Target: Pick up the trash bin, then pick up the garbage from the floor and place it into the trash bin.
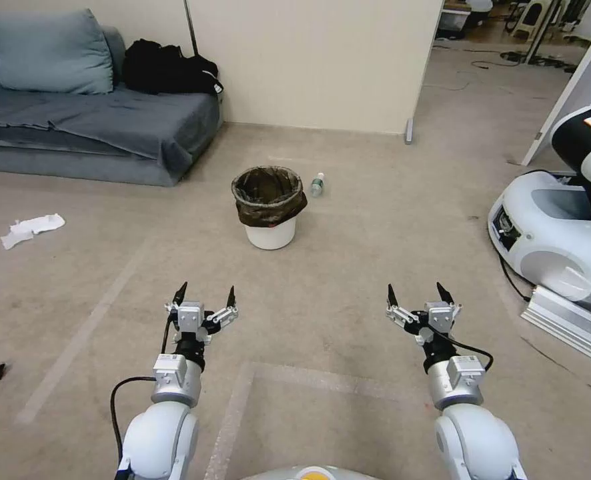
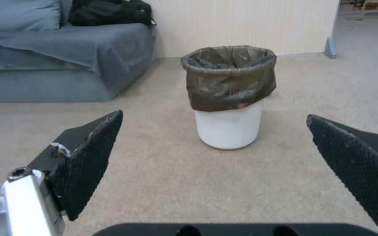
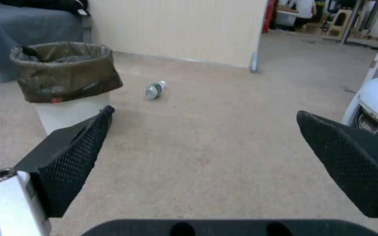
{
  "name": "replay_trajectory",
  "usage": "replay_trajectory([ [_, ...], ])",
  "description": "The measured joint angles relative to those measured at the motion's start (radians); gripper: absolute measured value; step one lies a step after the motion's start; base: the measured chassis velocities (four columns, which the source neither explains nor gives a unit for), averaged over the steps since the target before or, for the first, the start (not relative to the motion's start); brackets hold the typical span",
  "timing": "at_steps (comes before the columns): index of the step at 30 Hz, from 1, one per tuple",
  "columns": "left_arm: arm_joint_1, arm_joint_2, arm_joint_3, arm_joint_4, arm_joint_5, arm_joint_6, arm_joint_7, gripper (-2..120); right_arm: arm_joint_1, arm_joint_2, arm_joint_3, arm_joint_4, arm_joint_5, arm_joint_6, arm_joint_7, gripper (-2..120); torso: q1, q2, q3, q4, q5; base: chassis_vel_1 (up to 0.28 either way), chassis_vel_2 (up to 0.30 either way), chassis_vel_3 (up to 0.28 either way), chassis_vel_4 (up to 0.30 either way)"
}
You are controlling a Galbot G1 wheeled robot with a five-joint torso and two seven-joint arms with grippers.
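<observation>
Left pincer (image 1: pixel 203 293) and right pincer (image 1: pixel 415 293) are held apart, lower frame, above bare floor. Trash bin (image 1: pixel 269 207) stands centre; crumpled tissue (image 1: pixel 31 229) at left edge.

Three cameras, all facing forward across the floor.
My head view looks down from high over both arms toward the bin (image 1: pixel 269 207), well ahead. My two wrist views sit low, each looking out between its own fingers; both share the bin (image 2: pixel 228 96) (image 3: pixel 64 83), and the right one also catches the bottle (image 3: pixel 155 90).
</observation>
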Motion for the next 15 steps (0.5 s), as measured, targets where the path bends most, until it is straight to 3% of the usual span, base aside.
replay_trajectory([
  [12, 0.001, 0.0, 0.001, -0.003, 0.001, 0.002, -0.002, 100, -0.003, 0.001, 0.0, 0.002, -0.001, 0.0, 0.0, 100, 0.0, 0.0, 0.0, 0.0001, 0.0, 0.0, 0.0, 0.0, 0.0],
  [15, 0.031, 0.0, 0.023, -0.09, 0.033, 0.094, -0.057, 100, -0.091, 0.028, -0.016, 0.098, -0.049, -0.014, 0.024, 100, 0.0, 0.0, 0.0, -0.0001, 0.0001, 0.0, 0.0, 0.0, 0.0],
])
